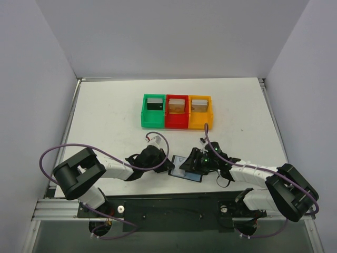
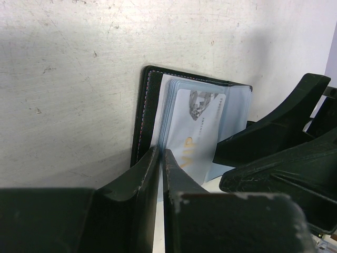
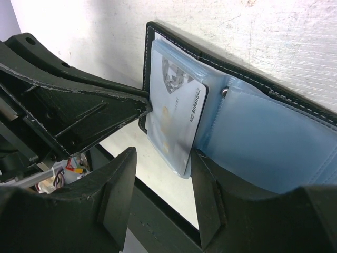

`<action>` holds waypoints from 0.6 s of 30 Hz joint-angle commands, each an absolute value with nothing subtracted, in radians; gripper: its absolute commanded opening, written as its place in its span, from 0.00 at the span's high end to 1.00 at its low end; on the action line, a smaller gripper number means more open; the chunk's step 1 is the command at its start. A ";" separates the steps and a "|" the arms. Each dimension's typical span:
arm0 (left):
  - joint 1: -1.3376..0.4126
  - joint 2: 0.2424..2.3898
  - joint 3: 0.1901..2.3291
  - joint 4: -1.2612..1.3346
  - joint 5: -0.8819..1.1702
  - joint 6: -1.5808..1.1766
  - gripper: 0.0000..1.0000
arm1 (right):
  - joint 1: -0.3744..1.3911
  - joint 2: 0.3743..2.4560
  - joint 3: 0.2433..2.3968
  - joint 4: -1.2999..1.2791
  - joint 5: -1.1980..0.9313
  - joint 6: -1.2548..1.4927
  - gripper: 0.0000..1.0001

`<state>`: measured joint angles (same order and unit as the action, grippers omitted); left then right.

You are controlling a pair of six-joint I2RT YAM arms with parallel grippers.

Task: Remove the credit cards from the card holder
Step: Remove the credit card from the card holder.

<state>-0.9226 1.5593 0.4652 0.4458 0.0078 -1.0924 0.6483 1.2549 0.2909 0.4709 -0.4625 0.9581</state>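
Reaching into the opened card holder (image 3: 263, 132), with no card out yet.
It lies flat on the desk (image 2: 79, 79) between both arms. The left fingers (image 2: 131, 190), pressed nearly together, touch its edge. The right fingers (image 3: 113, 195) are spread either side of the sleeved cards (image 3: 179, 110), so removal looks barely begun.

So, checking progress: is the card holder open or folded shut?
Open: the card holder lies spread, its clear sleeves and a card showing.
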 commanded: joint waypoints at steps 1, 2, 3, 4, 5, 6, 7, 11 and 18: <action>-0.931 1.589 0.439 0.331 -0.026 -1.066 0.84 | 0.643 1.252 0.290 0.535 -0.486 0.971 0.59; -0.933 1.592 0.440 0.334 -0.025 -1.066 0.84 | 0.641 1.252 0.290 0.538 -0.486 0.971 0.59; -0.934 1.595 0.442 0.334 -0.023 -1.066 0.84 | 0.641 1.252 0.290 0.545 -0.486 0.973 0.59; -0.936 1.598 0.443 0.336 -0.023 -1.066 0.84 | 0.641 1.250 0.290 0.549 -0.489 0.974 0.59; -0.937 1.600 0.445 0.336 -0.021 -1.066 0.84 | 0.641 1.249 0.287 0.557 -0.491 0.977 0.59; -0.939 1.603 0.445 0.336 -0.021 -1.066 0.84 | 0.643 1.246 0.285 0.563 -0.491 0.983 0.59; -0.939 1.605 0.445 0.337 -0.020 -1.066 0.84 | 0.641 1.246 0.282 0.574 -0.494 0.985 0.59; -0.945 1.611 0.449 0.342 -0.017 -1.068 0.84 | 0.641 1.247 0.279 0.598 -0.499 0.991 0.59; -0.953 1.632 0.457 0.351 -0.006 -1.068 0.84 | 0.637 1.284 0.275 0.664 -0.512 1.014 0.64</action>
